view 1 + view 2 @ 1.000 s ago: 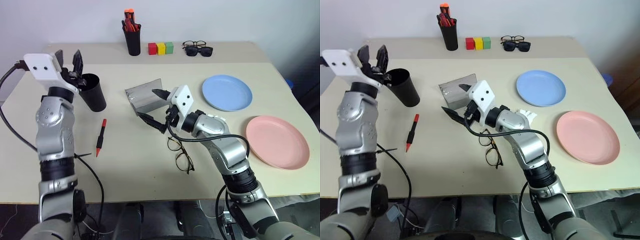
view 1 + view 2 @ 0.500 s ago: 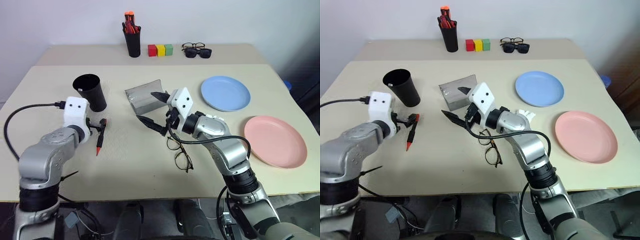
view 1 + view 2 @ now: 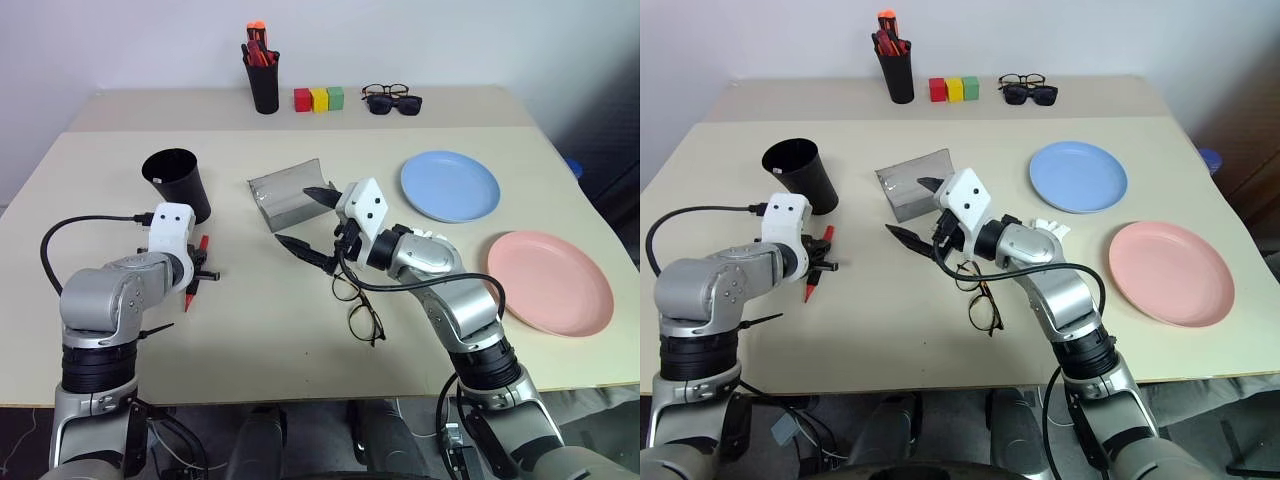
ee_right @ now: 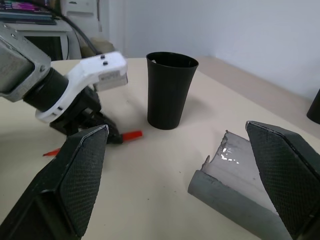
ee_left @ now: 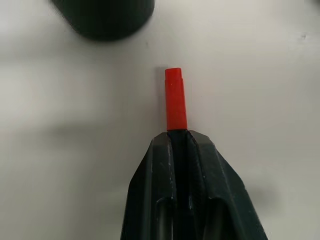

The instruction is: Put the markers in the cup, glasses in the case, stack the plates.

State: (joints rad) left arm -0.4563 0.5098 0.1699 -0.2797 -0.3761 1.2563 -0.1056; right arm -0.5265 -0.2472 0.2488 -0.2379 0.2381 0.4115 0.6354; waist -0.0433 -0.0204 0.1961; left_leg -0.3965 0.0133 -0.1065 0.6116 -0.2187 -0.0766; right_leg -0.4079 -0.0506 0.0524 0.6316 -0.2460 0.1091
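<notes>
My left gripper (image 3: pixel 202 270) is low over the table, shut on the red marker (image 5: pixel 175 100), which lies in front of the black cup (image 3: pixel 178 182). The marker's red tip (image 3: pixel 188 298) sticks out toward me. My right gripper (image 3: pixel 308 220) hangs open with nothing in it, just in front of the grey case (image 3: pixel 285 198), whose lid stands open. The wire-framed glasses (image 3: pixel 360 305) lie on the table below my right wrist. On the right sit the two plates, the light blue plate (image 3: pixel 450 186) farther back and the pink plate (image 3: pixel 550 283) nearer.
At the back stand a black pen pot (image 3: pixel 265 85) with orange-red pens, three coloured blocks (image 3: pixel 320 98), and sunglasses with another pair of spectacles (image 3: pixel 392 99). A black cable (image 3: pixel 70 235) loops off my left wrist.
My left arm came down from above the cup to the table, and its gripper closed on the red marker. The right arm stayed put.
</notes>
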